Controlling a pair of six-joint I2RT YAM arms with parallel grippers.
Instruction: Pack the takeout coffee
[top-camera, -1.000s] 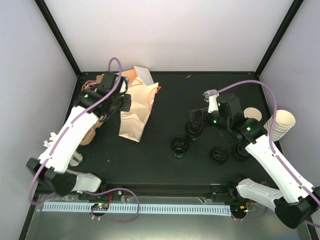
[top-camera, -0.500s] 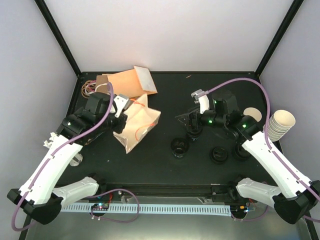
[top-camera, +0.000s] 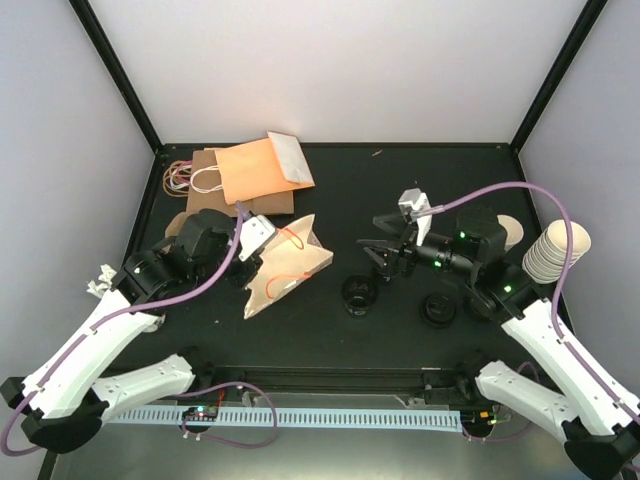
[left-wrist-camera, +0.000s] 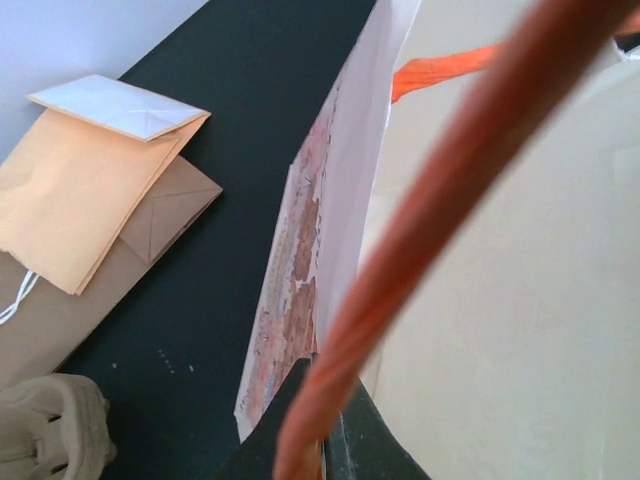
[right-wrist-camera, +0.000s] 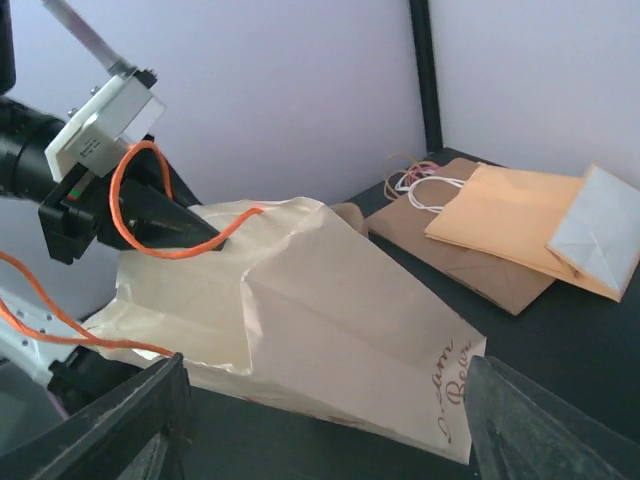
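Looks like 1 light, easily crushed paper cup tucked mid-right in the top view near the cup stack, so probably best pinched softly around the sidewall, with left gripper clenched on the bag rim and right gripper spread wide, empty.

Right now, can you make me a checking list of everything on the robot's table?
Surface: black table, dark and matte.
Job's things: cream paper bag with orange handles, lying on its side; a cream round shape behind the right arm may be the coffee cup, too hidden to tell.
Clutter: stack of cream cups; black lids; flat orange bag on a flat brown bag.
Grippers: left pincer shut on the paper bag's rim; right pincer open, holding nothing.
Cables: purple cables along both arms.
Surroundings: pale walls, black frame posts.
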